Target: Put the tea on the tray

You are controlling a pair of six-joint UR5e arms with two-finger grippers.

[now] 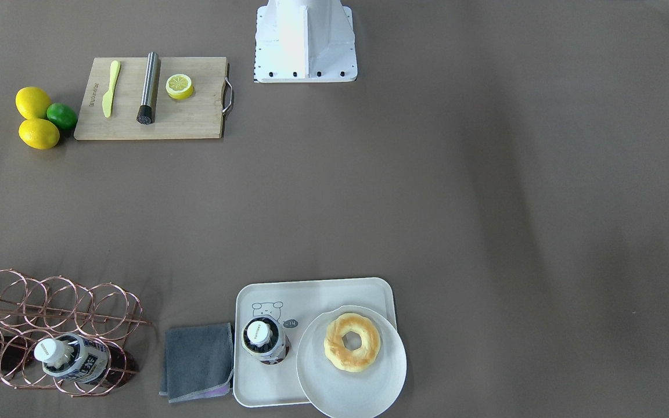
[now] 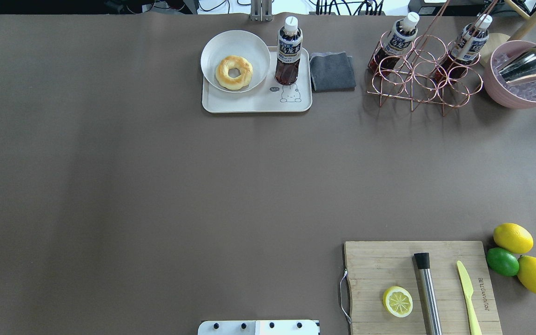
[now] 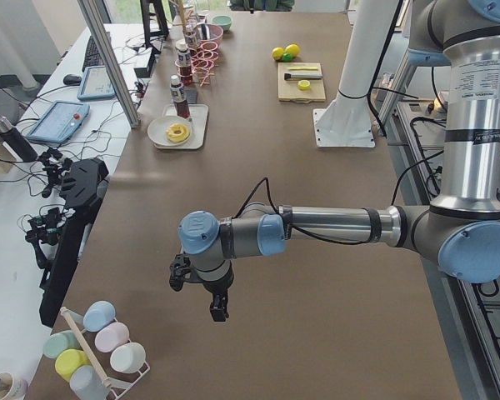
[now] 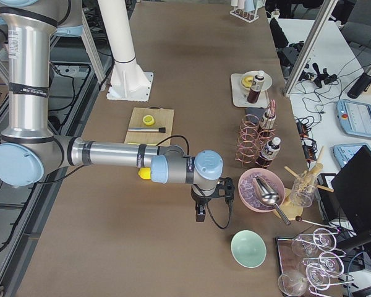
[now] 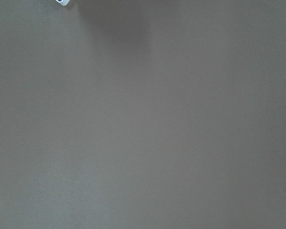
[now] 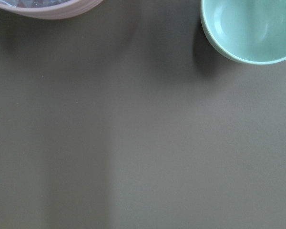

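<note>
A tea bottle (image 2: pixel 288 51) with a white cap stands upright on the off-white tray (image 2: pixel 249 106), next to the bear drawing; it also shows in the front-facing view (image 1: pixel 263 339) on the tray (image 1: pixel 311 293). Two identical bottles (image 2: pixel 397 41) (image 2: pixel 467 43) lie in a copper wire rack (image 2: pixel 424 79). My left gripper (image 3: pixel 218 312) hangs over bare table far from the tray, seen only in the left side view. My right gripper (image 4: pixel 200 215) hangs near a pink bowl, seen only in the right side view. I cannot tell whether either is open or shut.
A round white plate (image 2: pixel 235 49) with a doughnut (image 2: pixel 234 72) overlaps the tray. A grey folded cloth (image 2: pixel 332 70) lies beside it. A pink ice bowl (image 2: pixel 524 95), a mint bowl (image 6: pixel 250 28), a cutting board (image 2: pixel 419 288) with a lemon half, lemons and a lime (image 2: pixel 502 261) are also on the table.
</note>
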